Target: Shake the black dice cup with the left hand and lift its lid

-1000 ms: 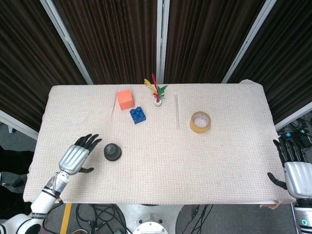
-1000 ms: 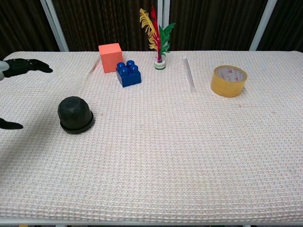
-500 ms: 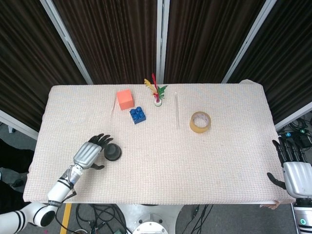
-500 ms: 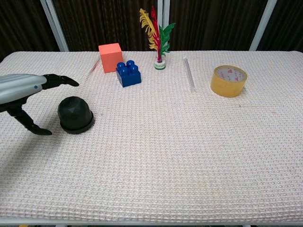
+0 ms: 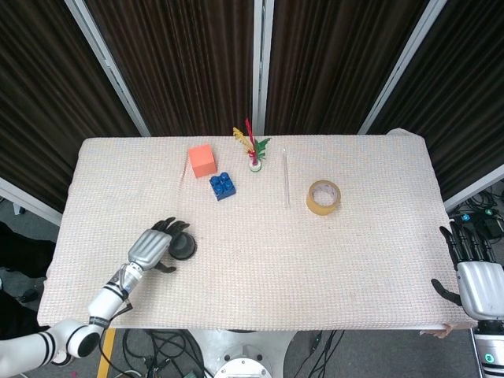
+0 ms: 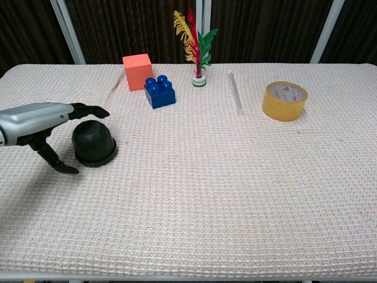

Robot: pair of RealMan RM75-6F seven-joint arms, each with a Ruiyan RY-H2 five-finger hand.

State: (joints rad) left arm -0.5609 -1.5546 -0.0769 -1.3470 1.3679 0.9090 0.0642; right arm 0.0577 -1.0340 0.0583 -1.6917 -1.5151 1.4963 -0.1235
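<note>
The black dice cup [image 5: 184,246] [image 6: 93,142] stands dome-up on the cloth at the table's left side. My left hand [image 5: 153,246] [image 6: 42,122] is right beside it on its left, fingers spread over the cup's far side and thumb reaching down toward its near side, holding nothing. Whether the fingers touch the cup I cannot tell. My right hand [image 5: 475,276] hangs open off the table's right edge, far from the cup, seen only in the head view.
An orange cube [image 6: 137,71], a blue toy brick [image 6: 159,91], a feather shuttlecock [image 6: 197,44], a clear tube [image 6: 234,91] and a roll of yellow tape [image 6: 285,100] lie along the back of the white woven tablecloth [image 6: 235,194].
My left hand has moved right across the cloth until its fingers reach over the dice cup. The cup and my right hand have not moved.
</note>
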